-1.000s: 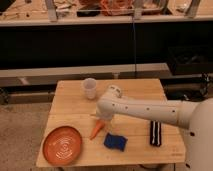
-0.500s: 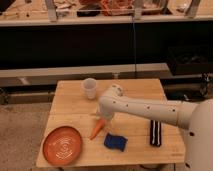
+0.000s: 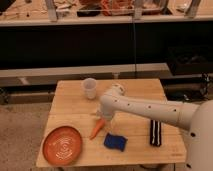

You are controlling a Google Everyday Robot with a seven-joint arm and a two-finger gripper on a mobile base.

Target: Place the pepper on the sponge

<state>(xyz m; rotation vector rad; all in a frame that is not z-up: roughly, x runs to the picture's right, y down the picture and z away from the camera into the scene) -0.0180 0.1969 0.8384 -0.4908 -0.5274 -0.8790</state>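
Observation:
The orange pepper [image 3: 97, 128] lies tilted on the wooden table [image 3: 70, 105], its top end under my gripper [image 3: 103, 119], which sits at the end of the white arm reaching in from the right. The gripper is at the pepper's upper end but does not hold it. The blue sponge [image 3: 115, 141] lies flat on the table just right of and below the pepper, a short gap apart from it.
A round orange plate [image 3: 62, 145] sits at the front left corner. A small clear cup [image 3: 89, 88] stands at the back of the table. A black block with white stripes [image 3: 156, 132] lies at the right. Dark shelving runs behind.
The arm has shifted very slightly; the pepper, sponge, plate, cup and block have not moved.

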